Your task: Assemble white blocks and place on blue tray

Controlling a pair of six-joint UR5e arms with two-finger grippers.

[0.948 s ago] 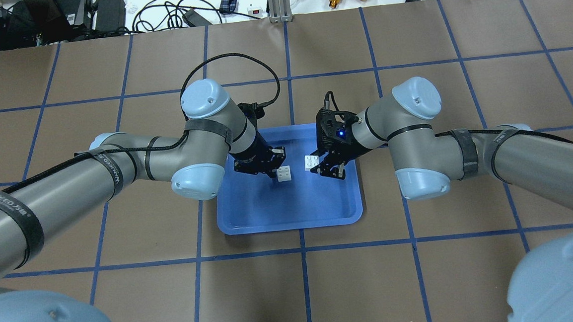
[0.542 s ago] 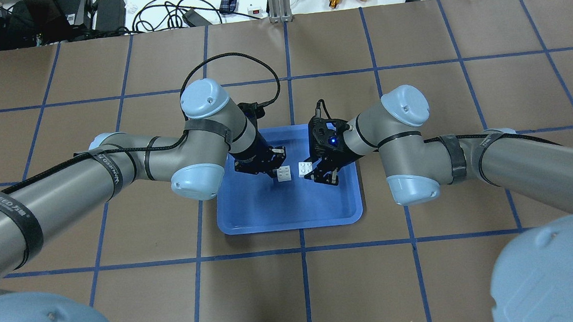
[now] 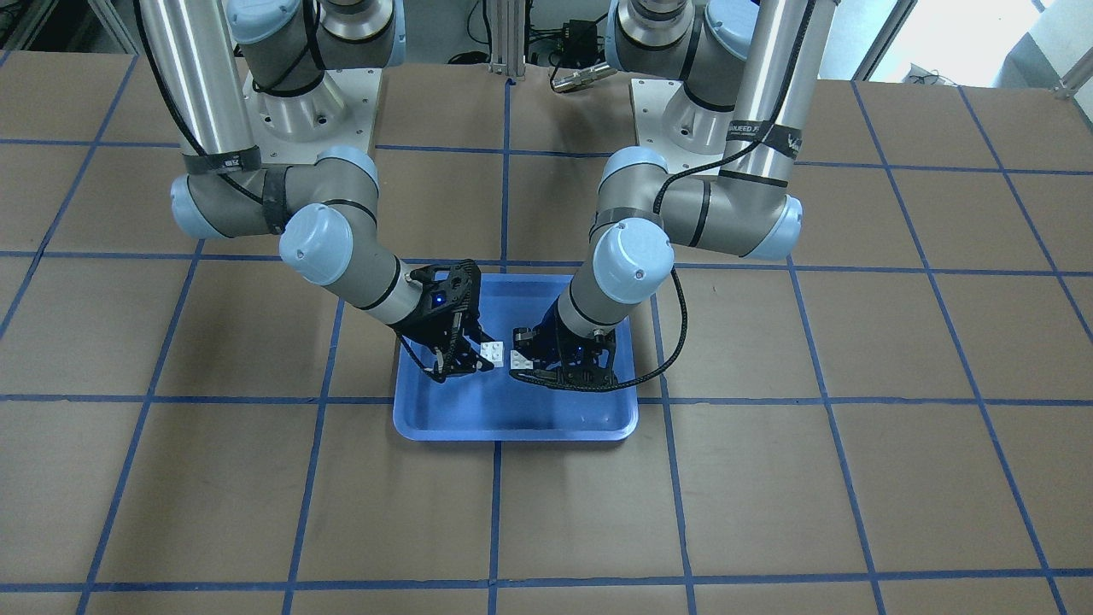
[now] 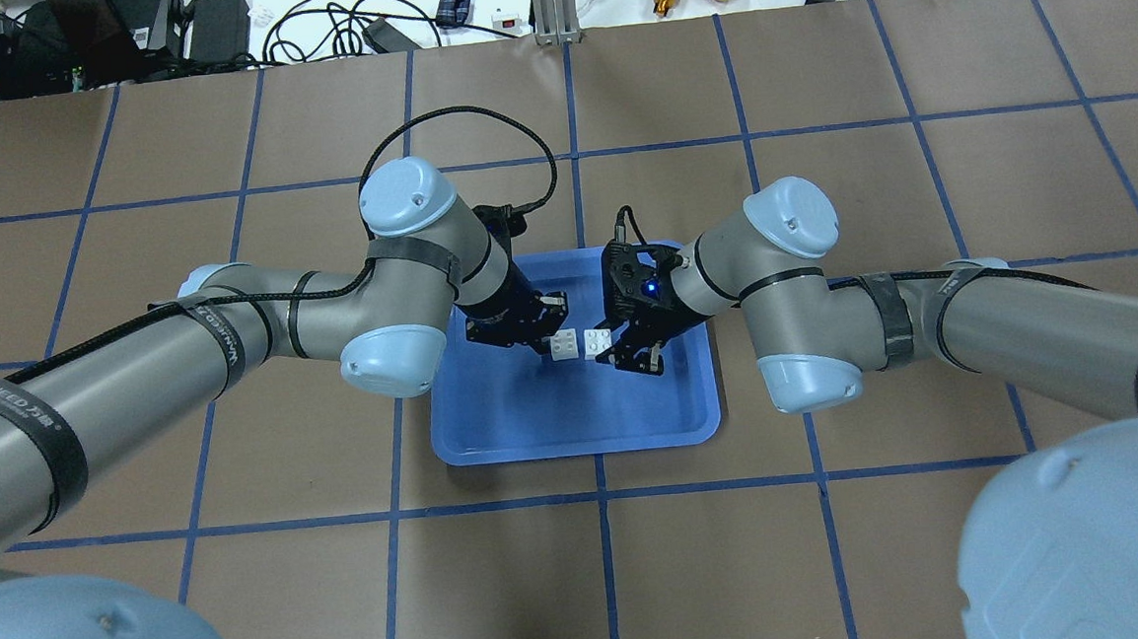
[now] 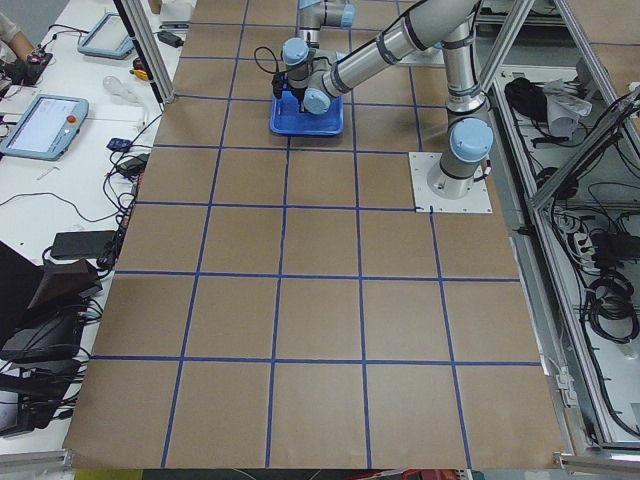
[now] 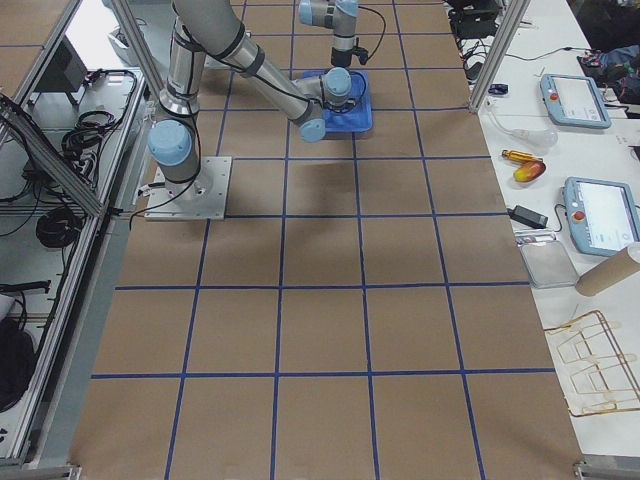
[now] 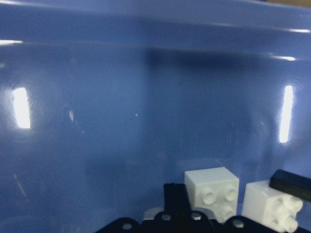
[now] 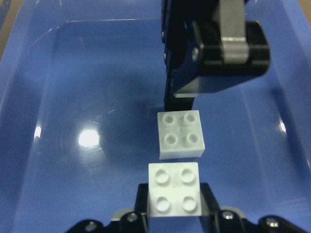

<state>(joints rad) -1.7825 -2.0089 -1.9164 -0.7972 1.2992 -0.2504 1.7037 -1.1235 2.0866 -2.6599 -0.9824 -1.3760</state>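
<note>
**Two white blocks brought side by side over the blue tray, unjoined**

Overhead, the left gripper (image 4: 553, 342) was shut beside the left block (image 4: 564, 344), and the right gripper (image 4: 610, 345) pinched the right-held block (image 4: 597, 340). They faced each other above the blue tray (image 4: 576, 428), just toward 12 o'clock of its middle. The left block sat at 9 o'clock of the other, with a sliver of gap between them.

The front-facing view mirrored this and added the arm bases at 12 o'clock.

The right wrist camera showed four studs on each block, its own block at 6 o'clock.

The left wrist camera showed the blocks' studs too, at 5 o'clock.

In both side views the grippers were too small to judge.

The table (image 4: 585, 575) was brown with a blue grid. Cables (image 4: 314, 19) lay beyond it at 12 o'clock.
</note>
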